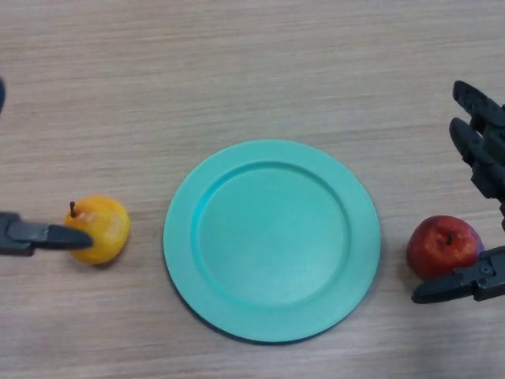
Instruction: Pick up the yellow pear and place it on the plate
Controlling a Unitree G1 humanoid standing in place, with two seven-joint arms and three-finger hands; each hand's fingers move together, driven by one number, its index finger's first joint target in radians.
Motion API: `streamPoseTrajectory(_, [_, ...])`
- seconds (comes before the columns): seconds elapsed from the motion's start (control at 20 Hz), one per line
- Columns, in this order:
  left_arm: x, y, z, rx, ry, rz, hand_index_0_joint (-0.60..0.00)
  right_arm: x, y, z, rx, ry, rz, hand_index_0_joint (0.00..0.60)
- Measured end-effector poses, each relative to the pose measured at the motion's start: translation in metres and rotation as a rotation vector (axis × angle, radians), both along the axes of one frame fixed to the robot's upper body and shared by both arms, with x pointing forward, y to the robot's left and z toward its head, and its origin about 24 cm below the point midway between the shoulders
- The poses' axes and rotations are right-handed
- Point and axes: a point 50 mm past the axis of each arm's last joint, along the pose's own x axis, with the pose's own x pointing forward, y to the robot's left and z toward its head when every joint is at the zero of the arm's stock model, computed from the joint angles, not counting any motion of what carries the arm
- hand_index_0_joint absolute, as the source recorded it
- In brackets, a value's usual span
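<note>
The yellow pear (101, 227) stands upright on the wooden table, left of the teal plate (272, 166). The plate is empty and lies in the middle of the view. My left hand (35, 234) comes in from the left edge. Its thumb tip overlaps the pear's left side in the view, well above it, and its fingers barely show at the upper left edge, far from the pear. The hand is open. My right hand (483, 142) is at the right edge, open, with its fingers above and its thumb below a red apple (443, 245), not closed on it.
The red apple sits on the table just right of the plate's rim, between my right hand's thumb and fingers. The wooden table (237, 71) stretches bare behind the plate.
</note>
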Motion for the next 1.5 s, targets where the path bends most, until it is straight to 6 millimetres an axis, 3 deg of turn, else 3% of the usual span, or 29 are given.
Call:
streamPoseTrajectory(0.4, [-0.001,0.024,-0.06,0.014,0.178,0.041,0.0,0.003,0.008,-0.001,0.002,0.004,0.037,0.0])
streamPoseTrajectory(0.6, [0.007,0.018,-0.087,0.106,0.227,0.025,0.0,0.002,0.008,-0.001,0.002,0.006,0.036,0.0])
streamPoseTrajectory(1.5, [0.043,0.001,-0.114,0.103,0.293,0.004,0.0,-0.008,0.004,0.006,-0.006,-0.03,0.012,0.0])
